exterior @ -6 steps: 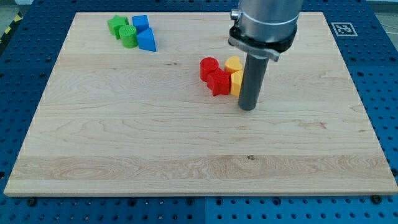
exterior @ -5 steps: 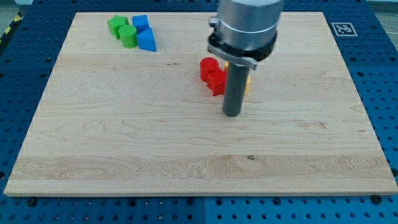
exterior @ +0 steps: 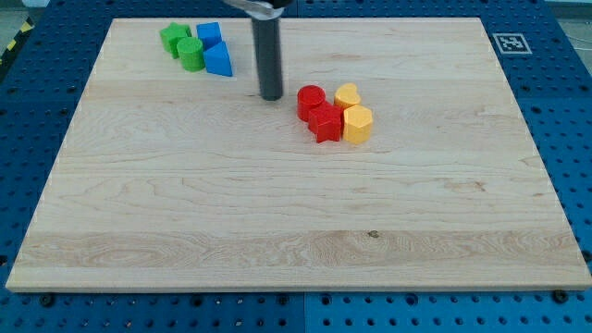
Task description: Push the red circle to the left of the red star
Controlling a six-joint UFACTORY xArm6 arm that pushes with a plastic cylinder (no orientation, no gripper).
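The red circle [exterior: 311,100] sits near the board's middle, touching the red star [exterior: 326,123], which lies just below and to its right. My tip [exterior: 271,97] rests on the board a short way to the left of the red circle, apart from it. The rod rises straight to the view's top edge.
A yellow heart [exterior: 348,94] and a yellow hexagon [exterior: 358,124] touch the red blocks on their right. At the top left, two green blocks [exterior: 183,46] and two blue blocks [exterior: 215,51] cluster together. The wooden board [exterior: 277,231] lies on a blue perforated table.
My tip has moved from the right of and below the red and yellow cluster to its upper left, beside the red circle. The blocks have not visibly moved.
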